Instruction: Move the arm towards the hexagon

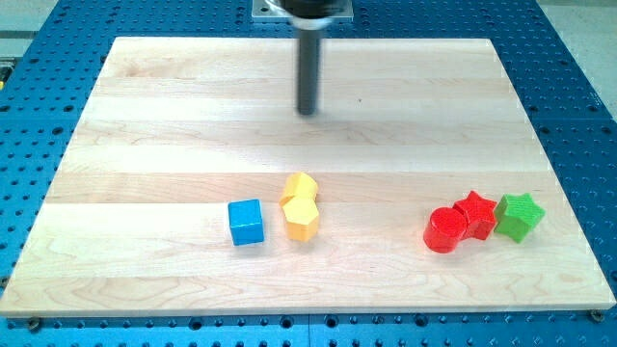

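1. From where I stand, the job looks barely begun. The rod hangs from the view's top, and my tip (308, 111) sits on the upper middle of the wooden surface (145, 125), well apart from every block.

2. The hexagon I take to be the lower yellow block (302, 219), a little below the board's centre. It touches a second yellow block (300, 186) just above it, whose shape I cannot make out for certain; either could be the one meant.

3. What is left, as I judge it, is nearly the whole approach: a run down the view from the tip to the yellow pair, almost straight, with nothing lying between.

4. There are no jaws on this arm, only the bare rod, so nothing is open, closed or gripped.

5. The rod is dark, smooth and cylindrical with a dull sheen. The surface is pale planked wood with fine grain, set on a blue perforated base (578, 96).

6. The blocks look like matt, solid-coloured plastic. A blue cube (246, 222) sits just beside the yellow pair on the view's left.

7. At the view's right, a red cylinder (444, 230), a red star (476, 214) and a green star (520, 215) stand in a touching row.
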{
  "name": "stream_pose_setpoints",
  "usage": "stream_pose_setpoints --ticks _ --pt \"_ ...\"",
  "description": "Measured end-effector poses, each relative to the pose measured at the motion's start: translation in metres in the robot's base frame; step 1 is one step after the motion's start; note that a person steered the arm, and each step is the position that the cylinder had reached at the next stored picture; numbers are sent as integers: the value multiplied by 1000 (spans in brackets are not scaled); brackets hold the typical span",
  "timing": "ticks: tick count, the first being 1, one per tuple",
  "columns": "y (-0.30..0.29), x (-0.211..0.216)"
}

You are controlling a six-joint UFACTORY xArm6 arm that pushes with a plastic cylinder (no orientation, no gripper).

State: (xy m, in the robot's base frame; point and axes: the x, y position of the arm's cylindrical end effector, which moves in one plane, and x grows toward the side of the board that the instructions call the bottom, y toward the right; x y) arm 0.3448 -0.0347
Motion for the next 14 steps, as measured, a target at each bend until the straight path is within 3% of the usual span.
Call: stream_pose_setpoints --ticks 1,2,3,5,6,9,10,11,12,13,14 --pt "-9 -5" --pt "23 -83" --pt "53 -106" --pt "148 23" --pt "139 62" --pt "139 64" --pt "125 17" --pt "96 -61" --pt "76 -29" --pt "104 90" --pt "109 6"
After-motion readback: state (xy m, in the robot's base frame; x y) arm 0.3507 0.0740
